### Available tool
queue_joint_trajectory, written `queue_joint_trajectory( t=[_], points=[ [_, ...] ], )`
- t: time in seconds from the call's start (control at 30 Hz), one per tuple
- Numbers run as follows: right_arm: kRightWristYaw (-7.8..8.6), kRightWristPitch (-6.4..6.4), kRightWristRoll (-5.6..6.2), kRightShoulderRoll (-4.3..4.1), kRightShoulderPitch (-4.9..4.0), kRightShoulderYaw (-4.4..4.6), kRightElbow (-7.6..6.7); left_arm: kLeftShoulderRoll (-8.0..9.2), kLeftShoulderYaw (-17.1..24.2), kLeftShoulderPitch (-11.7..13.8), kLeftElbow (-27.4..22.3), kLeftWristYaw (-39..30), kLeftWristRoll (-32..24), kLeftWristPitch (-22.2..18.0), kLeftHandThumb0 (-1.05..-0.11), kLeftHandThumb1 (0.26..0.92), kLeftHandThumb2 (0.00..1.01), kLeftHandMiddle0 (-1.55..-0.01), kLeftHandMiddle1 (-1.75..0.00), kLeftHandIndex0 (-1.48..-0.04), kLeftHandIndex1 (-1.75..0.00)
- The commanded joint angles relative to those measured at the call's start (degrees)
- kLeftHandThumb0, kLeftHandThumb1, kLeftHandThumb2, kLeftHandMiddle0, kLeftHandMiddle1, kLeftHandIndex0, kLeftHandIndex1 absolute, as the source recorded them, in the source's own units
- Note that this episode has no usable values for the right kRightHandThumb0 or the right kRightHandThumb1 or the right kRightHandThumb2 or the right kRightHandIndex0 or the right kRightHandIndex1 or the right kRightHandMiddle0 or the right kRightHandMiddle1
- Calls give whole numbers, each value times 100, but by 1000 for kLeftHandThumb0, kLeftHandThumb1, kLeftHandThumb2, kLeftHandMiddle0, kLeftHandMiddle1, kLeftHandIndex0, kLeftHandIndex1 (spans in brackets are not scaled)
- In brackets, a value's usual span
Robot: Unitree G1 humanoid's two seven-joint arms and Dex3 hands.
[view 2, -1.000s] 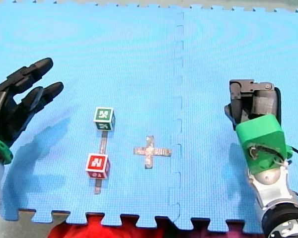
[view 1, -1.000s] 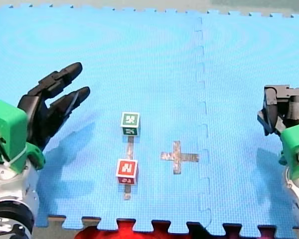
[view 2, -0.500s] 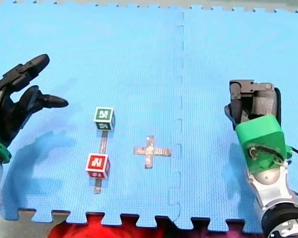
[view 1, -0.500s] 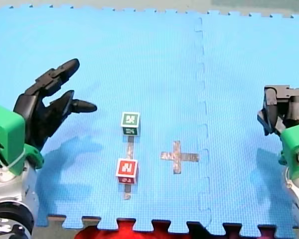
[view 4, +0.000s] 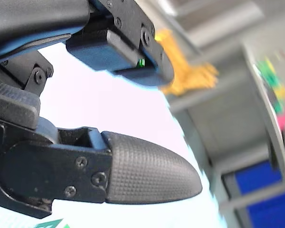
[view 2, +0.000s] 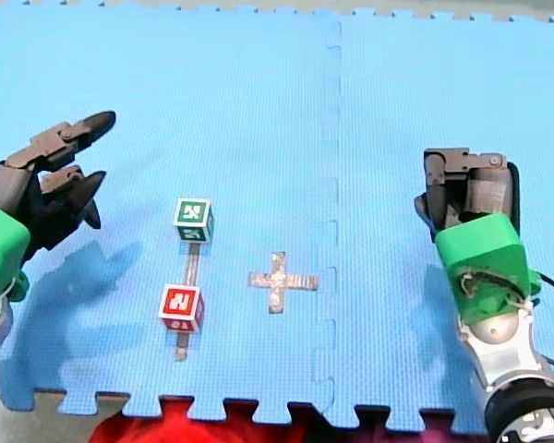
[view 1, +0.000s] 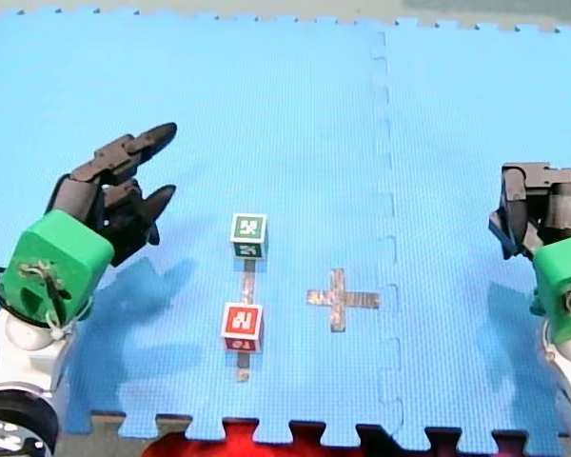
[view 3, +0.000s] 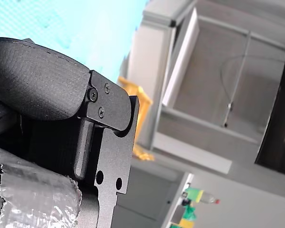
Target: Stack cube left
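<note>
Left hand (view 1: pixel 114 195) had rolled at the wrist since half a second before, uncurled and empty, left of the green cube (view 1: pixel 249 235) | right hand (view 1: pixel 531 214) curled, empty, at the right of the mat (view 1: pixel 266 95) | green cube sat just behind the red cube (view 1: pixel 242 327), apart, unstacked

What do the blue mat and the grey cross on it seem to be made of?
Mat: likely foam, matte; fine pebbled texture and interlocking puzzle-tooth edges.
Cross: probably metallic tape; shiny grey strips, worn, stuck flat.
</note>
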Motion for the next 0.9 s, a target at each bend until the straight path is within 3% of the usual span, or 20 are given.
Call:
queue_joint_trajectory(
  t=[0.0, 0.03, 0.13, 0.27, 0.57, 0.7, 0.77, 0.87],
  points=[
    [-4, -22, 41, -28, -2, -17, -10, 249, -186, -52, 4, -362, 97, 107, -1037, 761, 10, -899, -1746, -804, -49],
    [-2, -23, 42, -28, -2, -18, -12, 379, -302, -74, -14, -571, 183, 163, -1007, 718, 4, -900, -1746, -823, -46],
    [-5, -22, 42, -25, -7, -18, -17, 621, -566, -79, -157, -841, 400, 249, -986, 680, 1, -899, -1746, -864, -52],
    [-28, -20, 28, -15, -12, -8, -23, 892, -1227, -37, -737, 39, 1371, 621, -980, 691, 8, -896, -1746, -876, -45],
    [-56, -42, 12, -35, -13, -4, -33, 1150, -1796, 30, -1103, 689, 1978, 840, -995, 734, 16, -896, -1746, -977, -55],
    [-55, -60, 12, -47, 1, -5, -35, 1224, -1927, 50, -1233, 475, 1939, 1104, -1044, 810, 33, -832, -1746, -718, -4],
    [-63, -68, 8, -54, 8, -3, -34, 1230, -1931, 77, -1335, 201, 1808, 1326, -1047, 847, 22, -782, -1551, -631, -4],
    [-81, -85, -1, -59, 17, 4, -34, 1224, -1939, 140, -1515, -16, 1667, 1534, -1048, 849, 4, -859, -716, -611, -1]
  ],
)
